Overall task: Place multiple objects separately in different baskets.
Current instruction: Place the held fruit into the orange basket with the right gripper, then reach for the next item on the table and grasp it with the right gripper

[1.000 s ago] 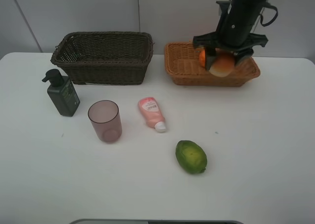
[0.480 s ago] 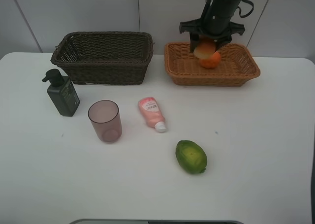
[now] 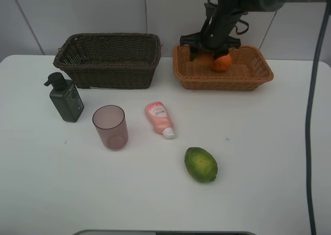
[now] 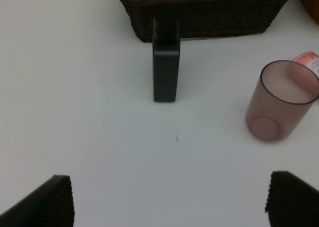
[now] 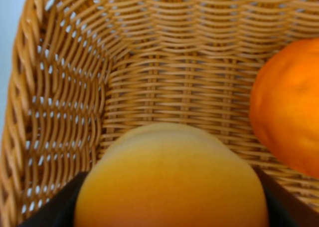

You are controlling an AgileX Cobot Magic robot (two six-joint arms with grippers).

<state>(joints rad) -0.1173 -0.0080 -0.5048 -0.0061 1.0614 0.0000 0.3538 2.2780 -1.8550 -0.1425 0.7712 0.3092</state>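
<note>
While the right gripper (image 3: pixel 206 53) clenches it, the peach (image 5: pixel 169 182) sits low inside the tan basket (image 3: pixel 222 83), in its left half. One dark finger (image 5: pixel 52 207) presses each flank of the fruit, and its rounded top shows between them. Whether the peach touches the basket floor cannot be told. The orange (image 3: pixel 222 63) lies just beside it on the right, and the basket's left wall stands close on the other side. Right of the orange the woven floor runs open to the far rim. Well apart on the white table (image 3: pixel 269 157) are the green fruit (image 3: pixel 200 164), tube (image 3: pixel 159 119), cup (image 3: pixel 110 126), bottle (image 3: pixel 65 100) and dark basket (image 3: pixel 111 72). The left gripper (image 4: pixel 169 201) hangs over the table near the bottle, its fingers spread wide and holding nothing.
</note>
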